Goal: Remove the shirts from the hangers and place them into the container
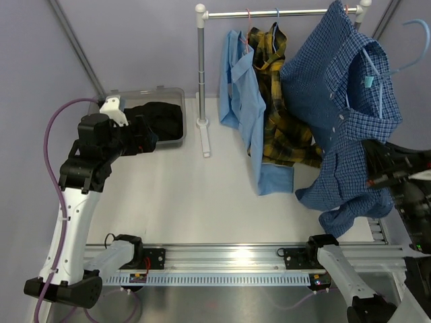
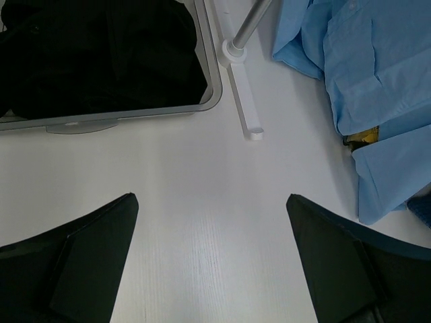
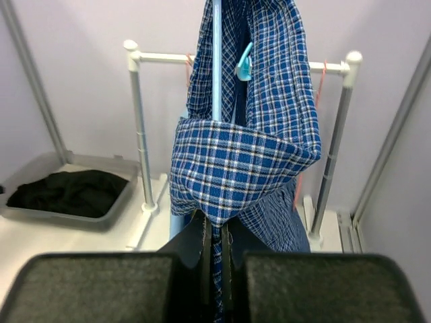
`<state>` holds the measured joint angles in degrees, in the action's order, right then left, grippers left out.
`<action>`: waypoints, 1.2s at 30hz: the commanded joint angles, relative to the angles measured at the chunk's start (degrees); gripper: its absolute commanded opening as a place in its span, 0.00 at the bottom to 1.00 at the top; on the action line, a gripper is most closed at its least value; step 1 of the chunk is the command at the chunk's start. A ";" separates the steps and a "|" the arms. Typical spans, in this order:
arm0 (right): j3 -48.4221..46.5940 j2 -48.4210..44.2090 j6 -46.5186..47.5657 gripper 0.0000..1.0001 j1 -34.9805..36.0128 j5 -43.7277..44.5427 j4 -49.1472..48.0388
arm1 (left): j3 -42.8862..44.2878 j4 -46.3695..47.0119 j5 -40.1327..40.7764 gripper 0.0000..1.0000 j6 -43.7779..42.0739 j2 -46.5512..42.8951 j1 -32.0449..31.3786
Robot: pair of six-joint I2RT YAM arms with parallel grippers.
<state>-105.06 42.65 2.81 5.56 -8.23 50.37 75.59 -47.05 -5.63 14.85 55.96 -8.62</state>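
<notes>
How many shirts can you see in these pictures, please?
4: a black shirt in the container, a light blue shirt and a yellow plaid shirt hanging from the rail, and a dark blue check shirt pinched in the right gripper.

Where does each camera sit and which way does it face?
Top external: above and behind the bases, looking down at the table, rail and container; both arms show.
Left wrist: on the left arm, facing down past the open left gripper at table, container, light blue shirt.
Right wrist: on the right arm, facing forward at the rail; right gripper shut on the dark blue check shirt.
Shared: all three show the black shirt in the container.
</notes>
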 commanded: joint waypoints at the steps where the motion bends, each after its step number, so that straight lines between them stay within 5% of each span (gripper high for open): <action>1: -2.86 -1.34 3.70 0.00 -0.20 -8.11 -7.65 | 3.86 1.26 -1.75 0.99 0.26 0.64 -0.25; 13: -14.82 1.81 -2.44 0.00 -0.03 -31.65 -16.35 | 6.85 1.17 -1.67 0.99 0.44 1.69 -0.25; 20: -10.09 5.50 -14.22 0.00 -0.11 -44.41 -28.12 | 5.45 1.17 1.58 0.99 -0.35 -1.20 -0.25; 28: 8.87 9.55 -15.65 0.00 -0.03 -44.86 -32.61 | 2.02 0.73 7.98 0.99 -1.05 -6.04 -0.25; 36: 20.59 13.33 -7.22 0.00 3.56 -37.49 -29.29 | 3.94 -1.91 18.01 0.99 -1.14 -7.80 -0.25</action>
<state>-84.47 56.99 -8.54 6.68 -49.89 22.59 77.65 -48.82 6.09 14.57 48.73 -8.62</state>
